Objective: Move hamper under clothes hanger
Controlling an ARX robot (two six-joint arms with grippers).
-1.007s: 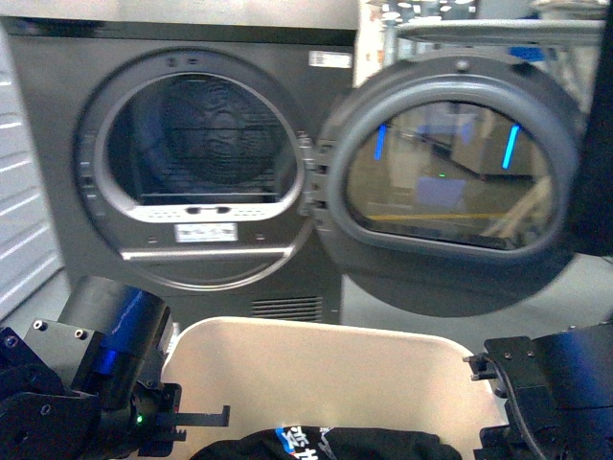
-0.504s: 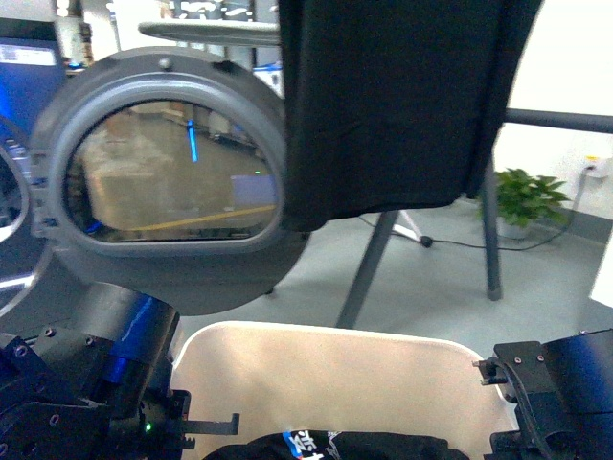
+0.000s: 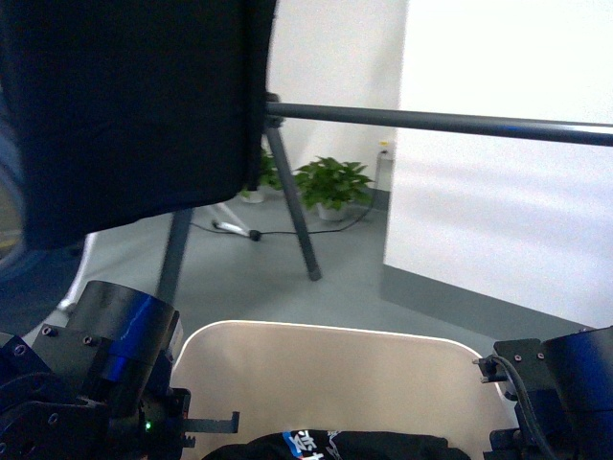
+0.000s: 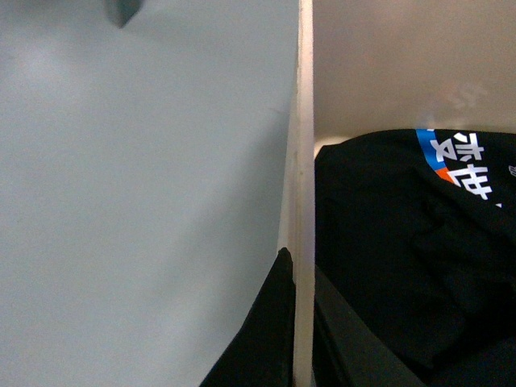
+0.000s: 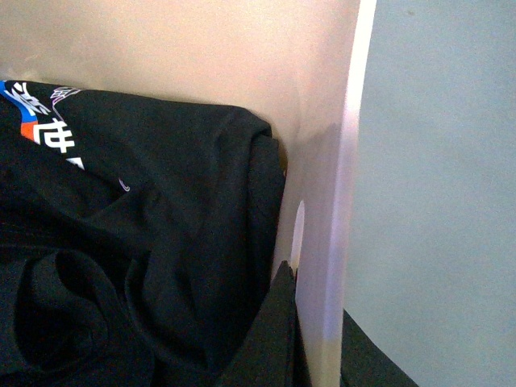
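Note:
The beige hamper (image 3: 335,369) is low in the front view, with black clothes (image 3: 335,446) inside it. My left gripper (image 3: 206,422) is shut on its left rim and my right gripper (image 3: 493,379) on its right rim. In the left wrist view the jaws (image 4: 302,339) pinch the thin rim (image 4: 305,145), next to black clothes with blue print (image 4: 403,258). In the right wrist view the jaws (image 5: 318,347) pinch the hamper wall (image 5: 343,185). The clothes hanger's dark bar (image 3: 441,122) runs across above and beyond the hamper, with its angled legs (image 3: 292,201) further back. A black garment (image 3: 124,105) hangs at upper left.
A potted plant (image 3: 330,187) stands by the far wall behind the rack's legs. A cable (image 3: 239,232) lies on the grey floor (image 3: 287,297). A white wall panel (image 3: 498,211) stands at the right. A dark rounded edge (image 3: 8,240) shows at the far left.
The front view has swung right: the dryer and its round door have slid out to the left. The rack's bar, legs and the plant have come into view. Both grippers still hold the hamper.

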